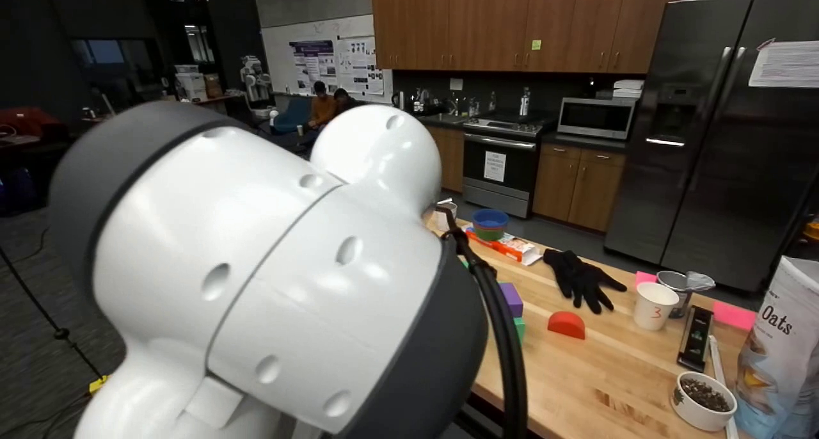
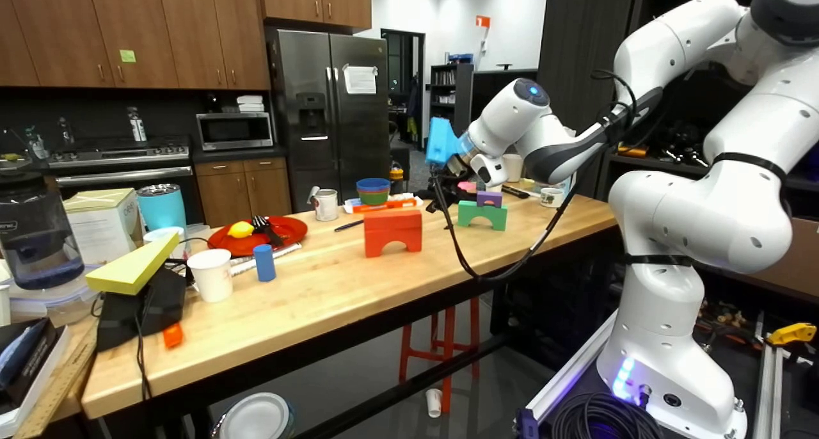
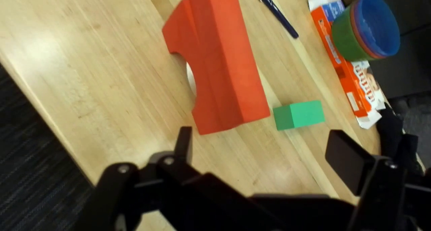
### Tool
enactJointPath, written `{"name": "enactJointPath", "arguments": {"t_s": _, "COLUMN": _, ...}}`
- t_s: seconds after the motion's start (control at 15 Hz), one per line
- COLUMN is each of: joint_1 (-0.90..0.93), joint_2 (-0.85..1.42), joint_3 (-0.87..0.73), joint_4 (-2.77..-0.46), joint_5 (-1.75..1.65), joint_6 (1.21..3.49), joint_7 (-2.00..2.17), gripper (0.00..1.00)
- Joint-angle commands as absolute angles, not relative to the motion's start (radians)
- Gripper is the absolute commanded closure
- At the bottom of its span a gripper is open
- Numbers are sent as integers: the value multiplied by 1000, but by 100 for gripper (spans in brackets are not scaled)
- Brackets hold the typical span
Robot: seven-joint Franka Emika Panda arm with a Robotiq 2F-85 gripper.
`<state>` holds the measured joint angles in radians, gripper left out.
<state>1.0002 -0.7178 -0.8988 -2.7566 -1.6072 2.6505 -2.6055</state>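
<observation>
In the wrist view my gripper [image 3: 261, 140] stands wide open above the wooden table, with bare wood between its fingers. A large red arch block [image 3: 229, 62] lies ahead of the left finger, apart from it. Close to the near end of that arch sits a small green block [image 3: 299, 114], nearer the right finger but not touched. An exterior view shows the red arch [image 2: 393, 231] standing on the table. To its right a green arch [image 2: 482, 216] carries a small purple block [image 2: 489, 198]. The arm hides much of the table in an exterior view, where a red half-round block [image 1: 566, 324] shows.
Stacked cups [image 3: 373, 29] and an orange box [image 3: 343, 66] are beyond the green block, with a dark pen [image 3: 276, 13] nearby. A black glove [image 1: 582, 279], a paper cup [image 1: 654, 306] and an oats bag [image 1: 777, 349] are on the table. A red plate [image 2: 291, 231] holds a lemon.
</observation>
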Motion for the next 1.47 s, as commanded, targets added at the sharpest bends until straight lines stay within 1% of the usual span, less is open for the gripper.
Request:
{"name": "enactJointPath", "arguments": {"t_s": 0.0, "joint_1": 845, "joint_2": -597, "joint_3": -823, "joint_4": -2749, "joint_5": -1595, "joint_6": 2907, "joint_7": -2605, "gripper": 0}}
{"name": "enactJointPath", "arguments": {"t_s": 0.33, "joint_1": 620, "joint_2": -417, "joint_3": -671, "joint_4": -2736, "joint_5": -1540, "joint_6": 3191, "joint_7": -2597, "gripper": 0}}
{"name": "enactJointPath", "arguments": {"t_s": 0.4, "joint_1": 732, "joint_2": -460, "joint_3": -778, "joint_4": -2734, "joint_5": -1571, "joint_6": 3148, "joint_7": -2604, "gripper": 0}}
{"name": "enactJointPath", "arguments": {"t_s": 0.6, "joint_1": 729, "joint_2": -390, "joint_3": -783, "joint_4": -2720, "joint_5": -1565, "joint_6": 3214, "joint_7": -2604, "gripper": 0}}
{"name": "enactJointPath", "arguments": {"t_s": 0.8, "joint_1": 743, "joint_2": -355, "joint_3": -788, "joint_4": -2716, "joint_5": -1547, "joint_6": 3185, "joint_7": -2604, "gripper": 0}}
{"name": "enactJointPath", "arguments": {"t_s": 0.87, "joint_1": 726, "joint_2": -392, "joint_3": -776, "joint_4": -2737, "joint_5": -1558, "joint_6": 3176, "joint_7": -2604, "gripper": 0}}
{"name": "enactJointPath", "arguments": {"t_s": 1.13, "joint_1": 732, "joint_2": -364, "joint_3": -778, "joint_4": -2729, "joint_5": -1554, "joint_6": 3176, "joint_7": -2604, "gripper": 0}}
{"name": "enactJointPath", "arguments": {"t_s": 1.33, "joint_1": 708, "joint_2": -390, "joint_3": -747, "joint_4": -2716, "joint_5": -1588, "joint_6": 3085, "joint_7": -2604, "gripper": 0}}
{"name": "enactJointPath", "arguments": {"t_s": 1.4, "joint_1": 533, "joint_2": -324, "joint_3": -587, "joint_4": -2708, "joint_5": -1574, "joint_6": 3152, "joint_7": -2591, "gripper": 0}}
